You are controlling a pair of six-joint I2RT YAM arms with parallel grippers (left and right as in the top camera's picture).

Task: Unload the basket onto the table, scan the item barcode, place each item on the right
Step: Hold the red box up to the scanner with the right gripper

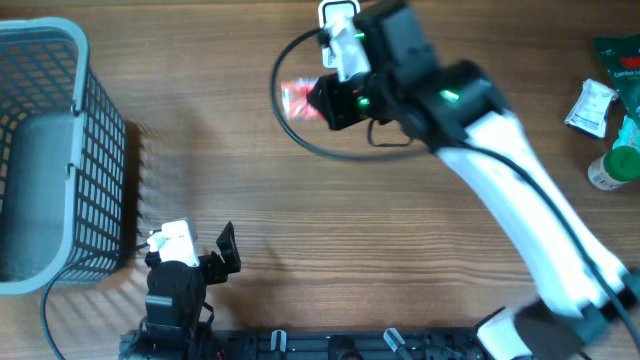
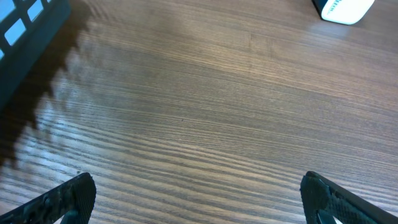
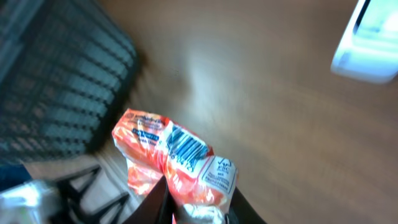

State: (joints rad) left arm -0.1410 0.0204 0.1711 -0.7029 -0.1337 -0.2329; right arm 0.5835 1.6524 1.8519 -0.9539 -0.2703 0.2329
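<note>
The wooden table point(image 1: 300, 240) carries a grey wire basket point(image 1: 100, 170) at its left edge, a white scanner point(image 1: 338, 15) at the far side, and a white sachet point(image 1: 590, 105) beside a green-capped bottle point(image 1: 615, 165) at the right edge.

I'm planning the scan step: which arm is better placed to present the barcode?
Right: its jaws grip the orange packet, barcode showing. The left jaws stand open and empty near the basket.
</note>
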